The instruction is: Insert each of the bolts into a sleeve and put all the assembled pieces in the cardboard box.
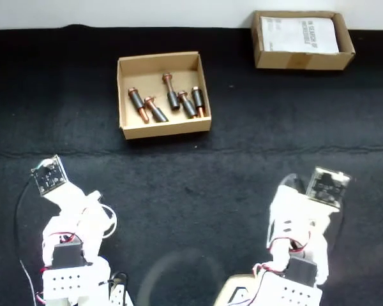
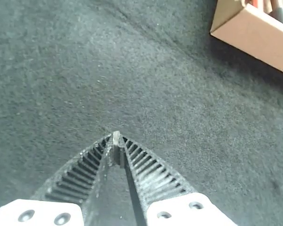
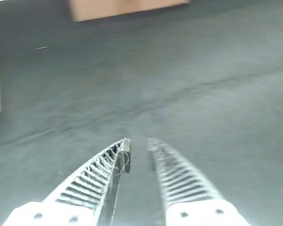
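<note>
Five assembled pieces (image 1: 172,97), each a bolt sitting in a sleeve, are lying inside the cardboard box (image 1: 166,129), their long axes running mostly near to far, a couple tilting. That box is sitting far of both arms and left of the table's (image 1: 242,172) middle, so it is lying closer to the left arm. The left gripper (image 2: 116,138) is hanging low over bare cloth, jaws pressing together on nothing, with the box corner far and to its right. The right gripper (image 3: 137,143) is holding a narrow gap, empty, with a second box (image 1: 303,58) sitting far of it. Judging by this, the boxing is looking finished.
</note>
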